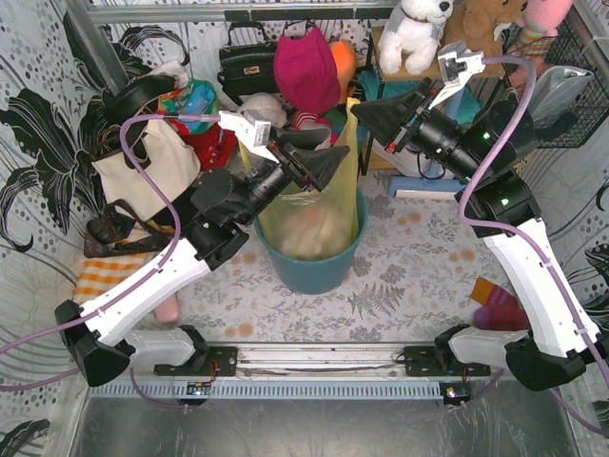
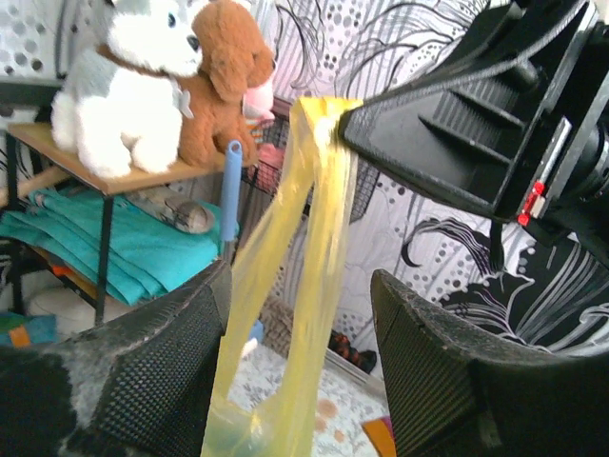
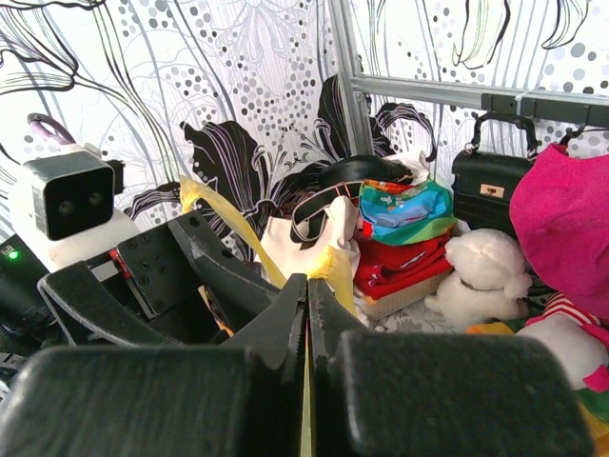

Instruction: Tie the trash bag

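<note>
Teal plastic comes first: the bin (image 1: 314, 271) stands just ahead of the arm bases. The trash bag (image 1: 319, 219) sits inside it, its thin translucent yellow film rising above the rim. Above the bin the left gripper (image 2: 300, 286) has its fingers spread, and one handle strip (image 2: 304, 209) runs up between them, seeming only to brush one finger. Farther up, the right gripper (image 3: 306, 295) is pressed together on the top of that strip and holds it taut. A second yellow band (image 3: 214, 214) lies across the left gripper; whether it is caught there I cannot tell. I judge the bag light, soft and slippery: the film may stretch or tear under a hard pull, and it will slide out of a loose pinch. The strips, bunched near their ends, look the best hold, rather than the bag's wall. Plush toys (image 2: 143, 86) sit on a shelf beyond.
</note>
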`<action>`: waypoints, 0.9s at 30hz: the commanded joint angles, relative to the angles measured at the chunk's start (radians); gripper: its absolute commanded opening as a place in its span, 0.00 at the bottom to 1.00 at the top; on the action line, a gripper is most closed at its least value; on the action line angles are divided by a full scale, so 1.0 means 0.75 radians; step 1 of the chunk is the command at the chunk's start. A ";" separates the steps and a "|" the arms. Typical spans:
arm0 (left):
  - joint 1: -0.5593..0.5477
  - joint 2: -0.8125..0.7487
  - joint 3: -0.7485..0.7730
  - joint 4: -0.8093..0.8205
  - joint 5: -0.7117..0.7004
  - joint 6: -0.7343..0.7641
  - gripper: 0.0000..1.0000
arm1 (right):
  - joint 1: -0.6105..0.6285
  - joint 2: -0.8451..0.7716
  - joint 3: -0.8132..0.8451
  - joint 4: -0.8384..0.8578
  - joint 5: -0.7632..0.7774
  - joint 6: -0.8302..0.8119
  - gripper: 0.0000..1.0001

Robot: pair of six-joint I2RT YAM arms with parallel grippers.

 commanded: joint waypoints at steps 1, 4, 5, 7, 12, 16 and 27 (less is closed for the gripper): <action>-0.007 0.010 0.055 0.120 -0.083 0.121 0.70 | 0.001 -0.030 0.045 0.031 -0.045 0.005 0.00; -0.007 0.038 0.072 0.131 -0.054 0.167 0.72 | 0.000 -0.041 0.031 0.031 -0.050 0.011 0.00; -0.007 0.050 0.083 0.137 -0.033 0.181 0.73 | 0.000 -0.045 0.024 0.034 -0.050 0.012 0.00; -0.007 0.076 0.101 0.147 0.007 0.210 0.75 | 0.000 -0.054 0.005 0.038 -0.052 0.017 0.00; -0.007 0.113 0.104 0.202 0.050 0.316 0.76 | 0.001 -0.073 -0.009 0.049 -0.058 0.028 0.00; -0.006 0.127 0.082 0.251 0.113 0.431 0.78 | -0.001 -0.085 -0.047 0.041 -0.078 0.030 0.00; 0.047 0.169 0.060 0.376 0.336 0.475 0.83 | -0.001 -0.116 -0.117 0.056 -0.157 0.032 0.00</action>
